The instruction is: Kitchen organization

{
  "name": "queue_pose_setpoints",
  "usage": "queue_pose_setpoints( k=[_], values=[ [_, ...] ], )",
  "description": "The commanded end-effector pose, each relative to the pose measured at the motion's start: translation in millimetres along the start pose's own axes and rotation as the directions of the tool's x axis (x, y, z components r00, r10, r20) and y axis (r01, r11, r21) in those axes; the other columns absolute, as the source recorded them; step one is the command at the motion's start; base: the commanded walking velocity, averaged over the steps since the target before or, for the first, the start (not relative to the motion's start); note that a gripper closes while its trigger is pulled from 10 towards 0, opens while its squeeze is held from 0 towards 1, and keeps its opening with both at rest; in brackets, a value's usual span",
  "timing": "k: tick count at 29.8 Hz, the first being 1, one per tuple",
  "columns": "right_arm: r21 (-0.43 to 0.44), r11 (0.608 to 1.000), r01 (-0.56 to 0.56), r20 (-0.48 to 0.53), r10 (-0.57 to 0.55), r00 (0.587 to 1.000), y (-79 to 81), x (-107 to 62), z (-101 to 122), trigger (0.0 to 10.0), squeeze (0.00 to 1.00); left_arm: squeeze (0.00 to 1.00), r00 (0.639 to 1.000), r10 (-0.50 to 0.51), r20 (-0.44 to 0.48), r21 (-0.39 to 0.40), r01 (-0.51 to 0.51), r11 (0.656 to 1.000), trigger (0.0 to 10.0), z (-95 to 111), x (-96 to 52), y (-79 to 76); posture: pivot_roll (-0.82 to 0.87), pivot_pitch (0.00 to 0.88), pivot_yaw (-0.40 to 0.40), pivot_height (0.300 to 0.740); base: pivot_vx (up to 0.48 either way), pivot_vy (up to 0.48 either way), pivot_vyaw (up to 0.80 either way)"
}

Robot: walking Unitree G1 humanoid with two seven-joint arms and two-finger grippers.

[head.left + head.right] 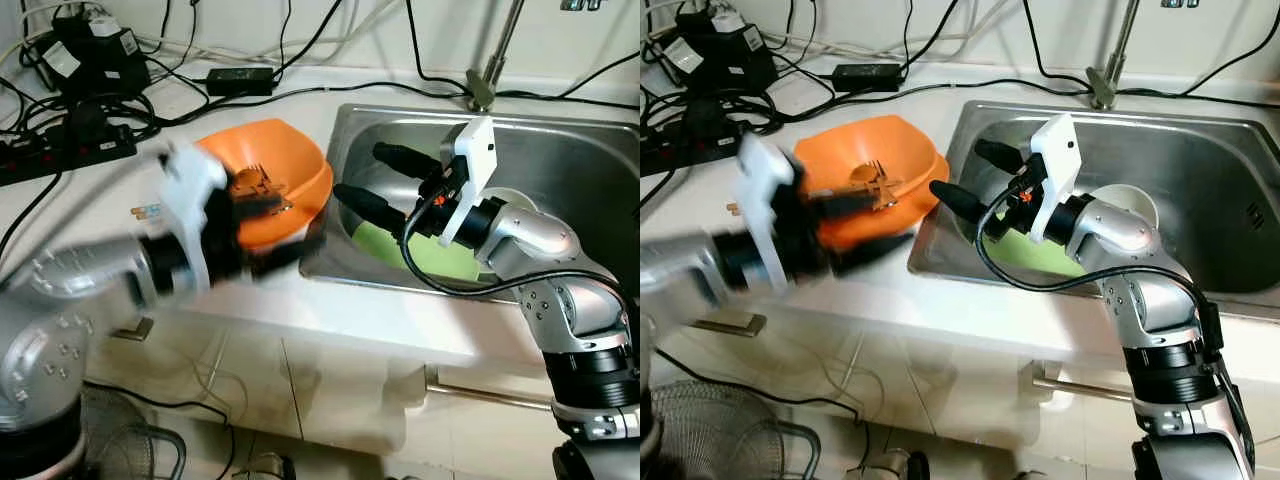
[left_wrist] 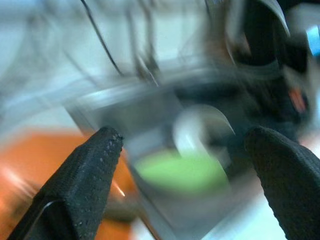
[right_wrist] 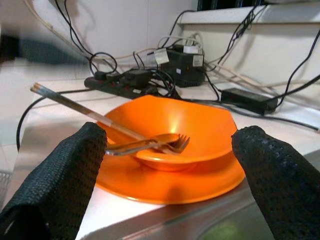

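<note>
An orange bowl stands on an orange plate on the white counter, just left of the sink. A fork and chopsticks lie in the bowl. My left gripper is motion-blurred at the bowl's near side, open, with its fingers pointing sideways toward the sink. My right gripper hovers open over the sink's left end and points at the bowl, holding nothing. A green plate and a white bowl lie in the sink.
A faucet rises behind the sink. A power strip, adapters and many black cables cover the counter's back left. Below the counter edge are cabinet fronts with a handle. A fan stands on the floor at the left.
</note>
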State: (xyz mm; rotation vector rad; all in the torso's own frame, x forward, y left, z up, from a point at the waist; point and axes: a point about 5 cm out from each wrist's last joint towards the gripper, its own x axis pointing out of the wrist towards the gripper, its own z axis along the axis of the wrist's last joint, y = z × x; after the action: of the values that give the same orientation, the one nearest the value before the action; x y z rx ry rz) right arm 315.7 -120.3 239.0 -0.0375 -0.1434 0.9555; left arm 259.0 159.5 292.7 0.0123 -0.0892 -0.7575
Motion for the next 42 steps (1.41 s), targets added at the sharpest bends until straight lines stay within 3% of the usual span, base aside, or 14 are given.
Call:
queue_pose_setpoints(
  k=[1,2,4,8,9,11,14,19,31,36,42],
  values=[
    [-0.020,1.000,-0.019,0.016,0.020,1.000,0.1,3.8,6,10.0,0.00,0.00,0.992,0.122,0.042,-0.020,-0.121,0.992,10.0,1,-3.9,16.0,0.03,0.042,0.050,0.740,0.000,0.000,0.00],
    [-0.019,1.000,-0.020,0.017,0.020,1.000,0.0,4.2,6,10.0,0.00,0.00,0.981,0.180,0.070,-0.032,-0.178,0.983,10.0,3,-4.8,22.9,0.03,0.042,0.050,0.740,0.000,0.000,0.00],
    [-0.017,1.000,-0.021,0.022,0.021,1.000,0.2,5.6,6,10.0,0.00,0.00,0.950,0.292,0.114,0.059,-0.300,0.952,10.0,1,-13.2,30.4,0.03,0.041,0.050,0.740,0.000,0.000,0.00],
    [-0.014,1.000,-0.020,0.024,0.021,0.999,0.2,6.0,5,10.0,0.00,0.00,0.911,0.378,0.165,0.073,-0.393,0.917,10.0,1,-18.5,32.8,0.04,0.042,0.050,0.740,0.000,0.000,0.00],
    [-0.011,1.000,-0.019,0.024,0.019,1.000,0.2,6.2,4,10.0,0.00,0.00,0.825,0.501,0.260,0.063,-0.533,0.844,10.0,3,-27.1,38.0,0.04,0.043,0.050,0.740,0.000,0.000,0.00],
    [-0.008,1.000,-0.016,0.023,0.017,1.000,0.0,6.4,3,10.0,0.00,0.00,0.745,0.575,0.337,0.080,-0.631,0.771,10.0,-2,-33.5,36.3,0.04,0.044,0.050,0.740,0.000,0.000,0.00],
    [-0.006,1.000,-0.015,0.022,0.015,1.000,-0.2,6.9,2,10.0,0.00,0.00,0.697,0.610,0.378,0.102,-0.686,0.721,10.0,-11,-36.5,27.0,0.04,0.044,0.050,0.740,0.000,0.000,0.00],
    [-0.007,1.000,-0.015,0.021,0.015,1.000,-0.8,8.5,1,10.0,0.00,0.00,0.665,0.660,0.349,0.107,-0.728,0.677,10.0,-35,-35.8,11.6,0.03,0.040,0.049,0.740,0.000,0.000,0.00],
    [-0.002,0.995,-0.104,-0.061,0.104,0.993,1.8,-1.7,-5,10.0,0.00,0.00,0.603,0.731,0.318,0.100,-0.789,0.607,10.0,-65,-42.0,12.9,0.03,0.044,0.053,0.740,0.000,0.000,0.00],
    [0.006,0.980,-0.199,-0.114,0.199,0.973,9.4,-8.9,-11,10.0,0.00,0.00,0.543,0.811,0.220,-0.019,-0.828,0.560,10.0,-86,-48.3,19.7,0.03,0.045,0.051,0.740,0.000,0.000,0.00],
    [-0.001,0.976,-0.218,-0.124,0.216,0.968,11.2,-9.2,-11,10.0,0.00,0.00,0.553,0.816,0.167,-0.111,-0.812,0.573,10.0,-97,-42.2,20.7,0.02,0.043,0.047,0.740,0.000,0.000,0.00]
  ],
)
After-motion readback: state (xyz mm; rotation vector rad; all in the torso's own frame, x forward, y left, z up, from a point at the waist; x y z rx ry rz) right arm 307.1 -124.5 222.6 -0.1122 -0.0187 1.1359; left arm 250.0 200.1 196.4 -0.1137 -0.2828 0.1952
